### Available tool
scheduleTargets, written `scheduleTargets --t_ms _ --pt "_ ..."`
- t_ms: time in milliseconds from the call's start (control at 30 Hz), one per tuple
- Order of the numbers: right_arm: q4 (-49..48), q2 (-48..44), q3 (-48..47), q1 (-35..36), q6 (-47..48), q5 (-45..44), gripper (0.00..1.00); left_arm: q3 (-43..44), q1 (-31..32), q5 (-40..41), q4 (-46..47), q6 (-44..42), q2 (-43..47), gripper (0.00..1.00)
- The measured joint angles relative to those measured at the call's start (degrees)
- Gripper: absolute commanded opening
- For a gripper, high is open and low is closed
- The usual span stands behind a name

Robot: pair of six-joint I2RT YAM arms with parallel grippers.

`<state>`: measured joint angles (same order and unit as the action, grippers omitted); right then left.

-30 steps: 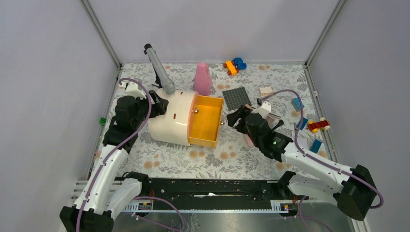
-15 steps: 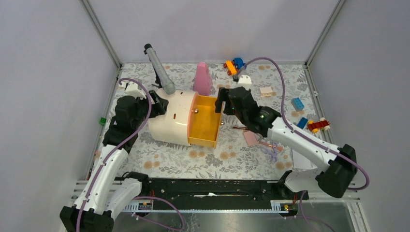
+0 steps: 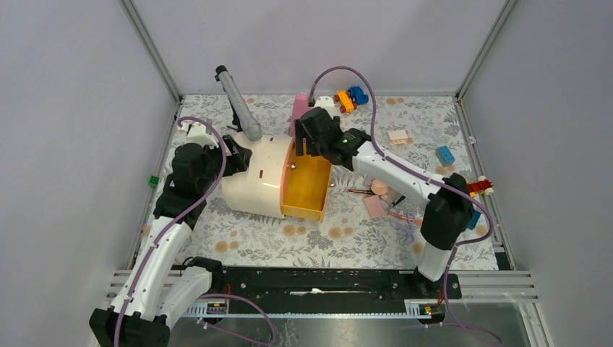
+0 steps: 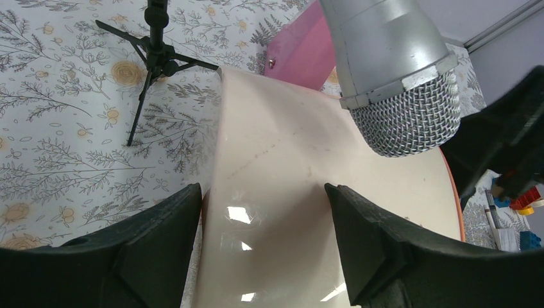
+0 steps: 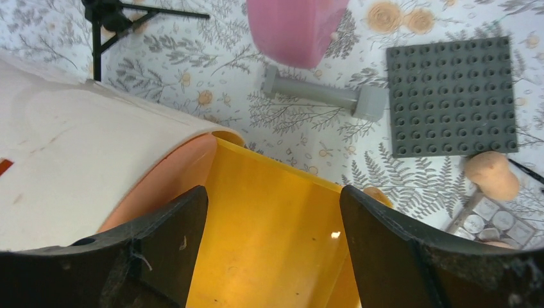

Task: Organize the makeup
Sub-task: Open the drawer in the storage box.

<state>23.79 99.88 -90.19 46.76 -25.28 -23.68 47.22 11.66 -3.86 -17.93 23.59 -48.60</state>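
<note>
Bright, even, diffuse light from overhead; shadows on the floral surface [image 3: 246, 231] are faint and soft. Small white glints mark the cream case [image 4: 282, 173]. Both wrist views bend toward their edges

Drawer case [image 3: 256, 177]: one, centre left
Microphone [image 3: 238, 108]: one, upper left
Pink bottle [image 5: 295, 29]: one, top centre
Grey studded plate [image 5: 452, 96]: one
Grey tube [image 5: 319, 96]: one, near the plate
Pink compact [image 3: 374, 207]: one, right of centre
Peach sponge [image 3: 379, 186]: one, just above the compact
Blue brick [image 3: 444, 154]: one in plain view, right
Cream brick [image 3: 397, 135]: one, upper right
Green cube [image 3: 153, 181]: one, left edge
</note>
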Motion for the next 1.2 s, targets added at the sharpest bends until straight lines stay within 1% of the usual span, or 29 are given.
scheduleTargets --t_ms 167,367,500,667,1000,1100,1200 --pt "1.27 4.46 -3.06 0.15 0.31 3.85 0.82 0.00 0.00 0.09 0.00 0.00 0.00 0.73" --pt "0.94 4.46 -3.17 0.13 0.39 7.56 0.84 0.00 -0.31 1.01 0.02 0.02 0.02 0.73" --pt "0.72 4.46 -3.15 0.11 0.61 8.22 0.84 0.00 -0.37 1.22 0.02 0.02 0.04 0.73" --pt "-0.61 2.80 -1.20 0.17 1.18 7.52 0.86 0.00 -0.37 1.22 0.02 0.02 0.04 0.73" --pt "-0.63 -9.68 8.00 0.46 1.66 0.07 0.89 0.00 -0.46 1.20 0.02 0.02 0.04 0.73" --pt "1.40 -9.99 8.41 0.46 0.74 -0.81 0.89 0.00 -0.48 1.16 0.02 0.02 0.04 0.73" --pt "4.09 -8.74 8.35 0.48 -0.55 -0.81 0.86 0.00 -0.50 1.14 0.02 0.02 0.04 0.73"
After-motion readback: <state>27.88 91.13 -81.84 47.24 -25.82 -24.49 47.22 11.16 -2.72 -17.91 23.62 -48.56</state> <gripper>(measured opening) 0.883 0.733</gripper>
